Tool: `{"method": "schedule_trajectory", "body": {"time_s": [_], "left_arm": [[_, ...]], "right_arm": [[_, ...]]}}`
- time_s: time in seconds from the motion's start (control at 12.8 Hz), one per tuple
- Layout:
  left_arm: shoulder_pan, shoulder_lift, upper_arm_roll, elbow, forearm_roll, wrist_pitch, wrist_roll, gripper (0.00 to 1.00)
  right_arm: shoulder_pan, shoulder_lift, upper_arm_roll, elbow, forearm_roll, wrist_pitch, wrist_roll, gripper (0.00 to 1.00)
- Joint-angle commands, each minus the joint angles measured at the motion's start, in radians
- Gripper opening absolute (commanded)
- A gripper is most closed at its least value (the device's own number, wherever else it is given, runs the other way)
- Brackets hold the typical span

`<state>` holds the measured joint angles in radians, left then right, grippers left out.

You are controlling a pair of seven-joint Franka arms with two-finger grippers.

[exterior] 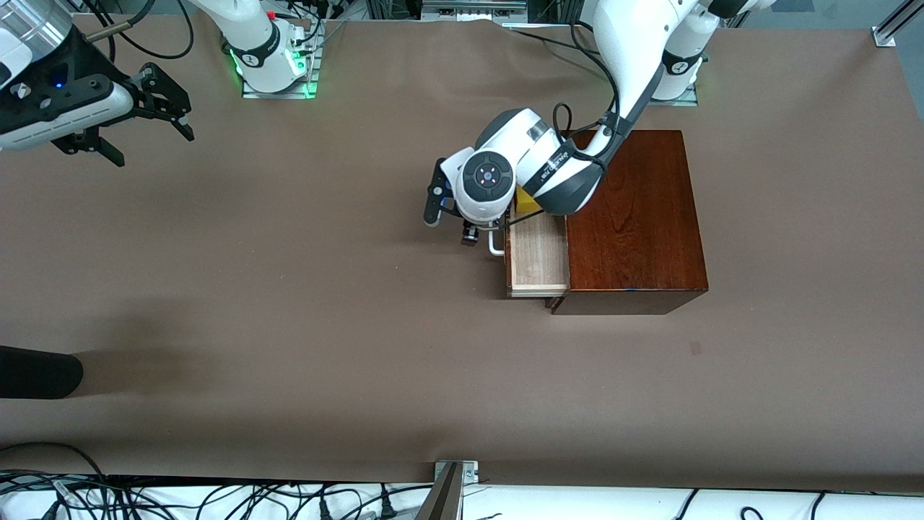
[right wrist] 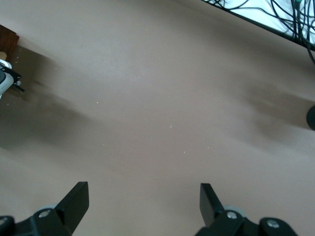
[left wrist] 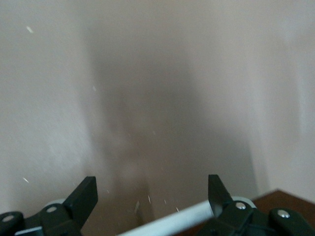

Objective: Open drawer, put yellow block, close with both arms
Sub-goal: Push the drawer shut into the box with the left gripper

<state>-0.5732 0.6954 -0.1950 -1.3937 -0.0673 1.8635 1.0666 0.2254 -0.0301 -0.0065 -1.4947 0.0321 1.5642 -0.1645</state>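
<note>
The brown worktop (exterior: 289,303) carries everything here. The biggest thing on it is the glossy reddish-brown box (exterior: 635,217), which sits toward my left arm's end, near that arm's base. Out of the box's side that faces my right arm's end, the drawer (exterior: 538,253) stands pulled open, and its pale wood floor shows bare over the part nearer the front camera.

My left arm (exterior: 621,65) reaches down from its base over the box and bends low over the drawer's front. My right arm (exterior: 43,87) waits up in the air over its own end of the worktop, well apart from the box.

My left end effector (left wrist: 152,196) hangs at the drawer's white handle (left wrist: 172,223). Its fingers (left wrist: 81,199) are spread apart, and in the left wrist view the handle's bar runs between them; I cannot tell whether either finger touches it. My right end effector (exterior: 155,108) is released, with nothing between its fingers (right wrist: 74,201), over bare worktop.

The yellow block (exterior: 525,202) lies in the drawer, at the end farther from the front camera, and my left wrist covers most of it.
</note>
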Motion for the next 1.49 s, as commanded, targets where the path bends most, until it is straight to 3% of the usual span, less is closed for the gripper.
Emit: {"method": "schedule_trajectory", "body": {"time_s": [0.0, 0.23, 0.39, 0.63, 1.02, 1.17, 1.41], "left_arm": [[0.018, -0.021, 0.002, -0.013, 0.079, -0.052, 0.026, 1.00], [0.050, -0.037, 0.003, -0.008, 0.152, -0.156, 0.026, 1.00], [0.073, -0.046, 0.009, -0.008, 0.159, -0.213, 0.026, 1.00], [0.076, -0.060, 0.009, -0.010, 0.264, -0.285, 0.023, 1.00], [0.099, -0.076, -0.003, -0.002, 0.245, -0.281, 0.021, 1.00], [0.098, -0.122, -0.004, 0.031, 0.239, -0.271, 0.018, 1.00], [0.205, -0.233, 0.009, 0.099, 0.141, -0.284, 0.041, 1.00]], "right_arm": [[-0.021, -0.030, 0.010, -0.048, -0.014, 0.016, 0.025, 1.00], [-0.023, -0.069, -0.004, -0.113, -0.024, 0.052, 0.025, 1.00], [-0.023, -0.067, -0.004, -0.110, -0.037, 0.051, 0.019, 1.00], [-0.029, -0.040, -0.012, -0.075, -0.037, 0.048, 0.007, 1.00], [-0.025, -0.007, -0.026, -0.062, -0.015, 0.060, 0.026, 1.00], [-0.021, -0.005, -0.023, -0.061, -0.015, 0.059, 0.042, 1.00], [-0.023, -0.004, -0.027, -0.061, -0.015, 0.062, 0.040, 1.00]]}}
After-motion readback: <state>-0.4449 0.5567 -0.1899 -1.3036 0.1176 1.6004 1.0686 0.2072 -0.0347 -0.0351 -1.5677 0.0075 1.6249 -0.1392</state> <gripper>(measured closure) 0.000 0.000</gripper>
